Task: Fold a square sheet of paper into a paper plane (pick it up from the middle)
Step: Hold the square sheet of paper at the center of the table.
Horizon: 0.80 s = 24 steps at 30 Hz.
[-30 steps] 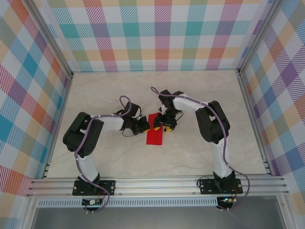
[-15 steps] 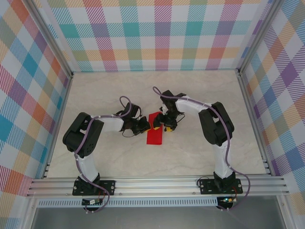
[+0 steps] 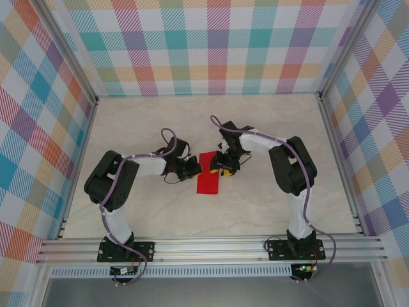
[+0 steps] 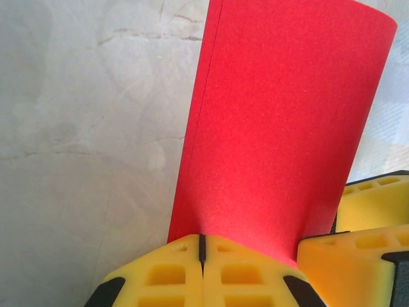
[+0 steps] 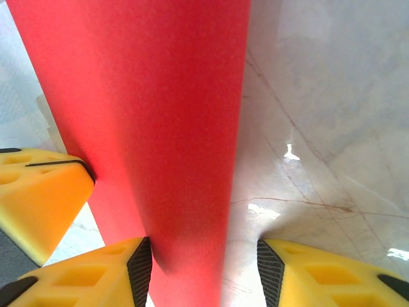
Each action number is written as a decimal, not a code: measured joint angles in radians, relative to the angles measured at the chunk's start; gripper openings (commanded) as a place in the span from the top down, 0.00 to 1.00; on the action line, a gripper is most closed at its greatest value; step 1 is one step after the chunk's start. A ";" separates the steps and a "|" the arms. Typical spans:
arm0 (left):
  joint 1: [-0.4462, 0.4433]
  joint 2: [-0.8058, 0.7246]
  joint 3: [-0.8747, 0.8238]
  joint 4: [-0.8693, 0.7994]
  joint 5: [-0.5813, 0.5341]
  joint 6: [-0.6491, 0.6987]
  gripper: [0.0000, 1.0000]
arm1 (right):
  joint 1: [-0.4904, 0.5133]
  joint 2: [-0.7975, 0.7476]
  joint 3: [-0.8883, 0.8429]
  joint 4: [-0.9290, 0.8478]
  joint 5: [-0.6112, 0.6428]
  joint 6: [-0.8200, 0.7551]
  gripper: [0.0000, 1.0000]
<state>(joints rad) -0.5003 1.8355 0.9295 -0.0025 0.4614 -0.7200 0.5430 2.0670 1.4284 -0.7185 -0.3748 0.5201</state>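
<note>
- Sliding across the pale marbled tabletop is the biggest risk. The bright red folded paper sheet sits mid-table between both arms, anchored at one edge only.
- The left yellow-padded gripper, pads pressed together on that edge, could tear it if dragged.
- The right yellow-padded gripper, fingers apart astride the opposite edge, might close crooked and skew the crease.

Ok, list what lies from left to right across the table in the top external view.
left arm's elbow → left gripper → red paper → right gripper → right arm's elbow
</note>
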 measured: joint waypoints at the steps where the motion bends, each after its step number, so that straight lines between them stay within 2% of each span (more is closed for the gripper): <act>1: -0.002 -0.005 0.005 -0.018 -0.008 0.004 0.89 | 0.000 0.000 0.000 0.000 0.000 0.000 0.49; 3: -0.002 -0.025 0.013 -0.060 -0.019 0.011 0.80 | 0.000 0.000 0.000 0.000 0.002 0.000 0.50; 7: -0.002 -0.114 0.050 -0.135 -0.061 0.025 0.74 | 0.000 0.000 0.000 -0.001 0.003 0.000 0.50; 13: -0.002 -0.260 0.065 -0.186 -0.168 0.028 0.73 | 0.000 0.000 0.000 -0.001 0.004 0.000 0.49; 24: -0.002 -0.251 0.053 -0.209 -0.189 0.025 0.75 | 0.000 0.019 0.030 -0.035 0.008 -0.001 0.49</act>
<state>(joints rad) -0.5018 1.5845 0.9821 -0.2115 0.2722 -0.6952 0.5430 2.0861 1.4582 -0.7540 -0.3664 0.5190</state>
